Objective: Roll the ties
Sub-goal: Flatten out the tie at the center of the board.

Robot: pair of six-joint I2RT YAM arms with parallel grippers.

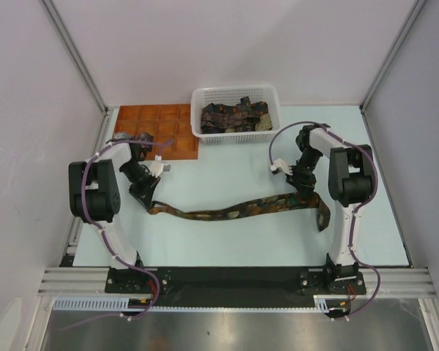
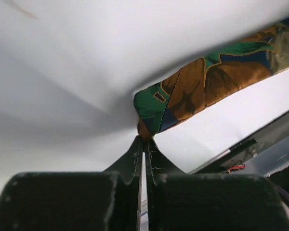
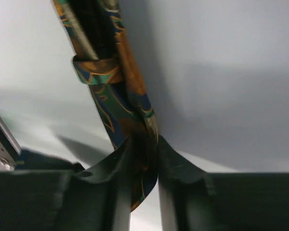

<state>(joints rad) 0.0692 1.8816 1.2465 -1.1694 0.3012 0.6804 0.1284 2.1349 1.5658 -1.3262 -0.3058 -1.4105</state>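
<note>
Closest in, the two arm bases are bolted to the near edge of the table (image 1: 227, 241). Between the arms, one long tie (image 1: 234, 210) stretches left to right across the middle of the table, with a slight wave along its length.

The left gripper (image 1: 149, 197) is at the tie's left end. In the left wrist view its fingers (image 2: 130, 161) are pressed almost together, and the narrow tip of the tie (image 2: 207, 82) is caught at their tips.

The right gripper (image 1: 305, 191) is clamped on the tie near its right end, and a short tail curls toward the near right. The right wrist view shows the tie (image 3: 115, 72) squeezed between both fingers (image 3: 173, 163).

At the far edge, a white basket (image 1: 234, 91) holds more ties (image 1: 234, 115) in a loose heap. An orange-brown tray (image 1: 157, 121) sits just to its left.
</note>
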